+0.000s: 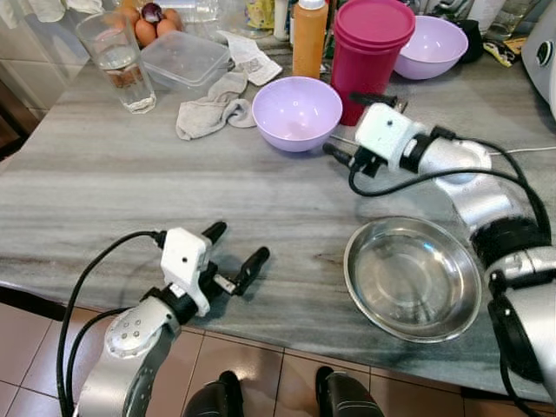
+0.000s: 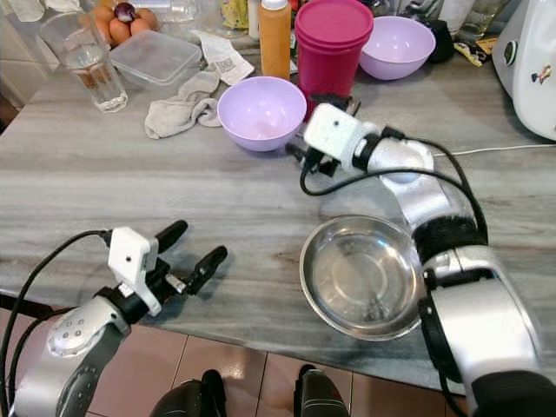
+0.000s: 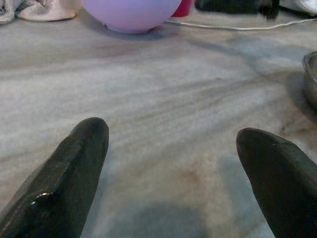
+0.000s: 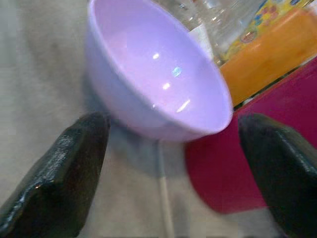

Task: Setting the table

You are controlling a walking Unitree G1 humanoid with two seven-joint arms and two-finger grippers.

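Grey marble-look table (image 1: 130,182), long edge across the robot's front. Steel bowl (image 1: 413,276) upright near the front edge, mouth up, round, no long axis. Lilac bowl (image 1: 296,112) upright further back, touching the magenta tub (image 1: 372,52). Right end effector (image 1: 340,156) just beside the lilac bowl, fingers spread wide, empty. Left end effector (image 1: 234,250) low over the front edge, wide open, empty.

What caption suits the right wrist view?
Open right gripper approaching a lilac bowl beside a magenta tub.
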